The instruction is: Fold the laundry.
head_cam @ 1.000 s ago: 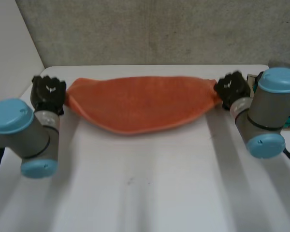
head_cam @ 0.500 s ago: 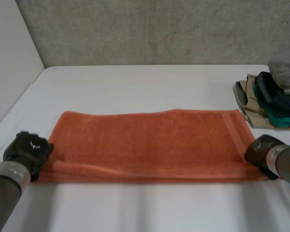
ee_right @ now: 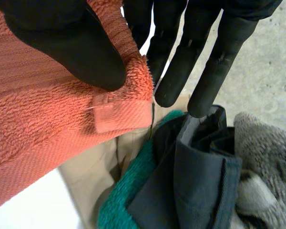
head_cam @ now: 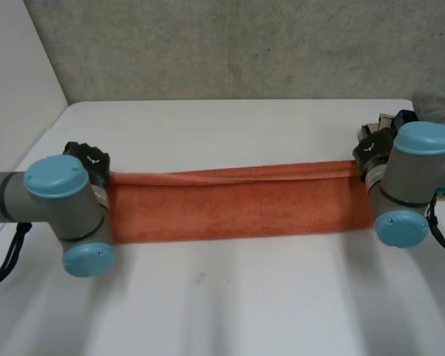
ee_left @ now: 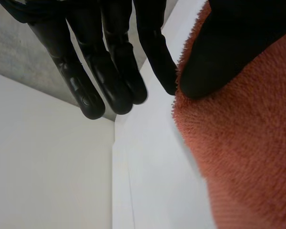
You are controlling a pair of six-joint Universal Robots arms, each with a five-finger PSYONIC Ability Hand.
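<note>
The orange towel (head_cam: 237, 204) is stretched as a strip across the tabletop's middle. One lengthwise fold appears made. Further folds and the clothes pile (ee_right: 205, 181) at the far right corner are judged outstanding. Its ends are pinched under the thumbs of the left hand (head_cam: 93, 159) and right hand (head_cam: 372, 147). Its underlying layers are concealed.

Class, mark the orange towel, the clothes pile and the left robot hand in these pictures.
orange towel (head_cam: 237, 209): head view, middle of the cloth.
clothes pile (ee_right: 195, 179): right wrist view, its dark garment.
left robot hand (ee_left: 107, 71): left wrist view, on a finger.
</note>
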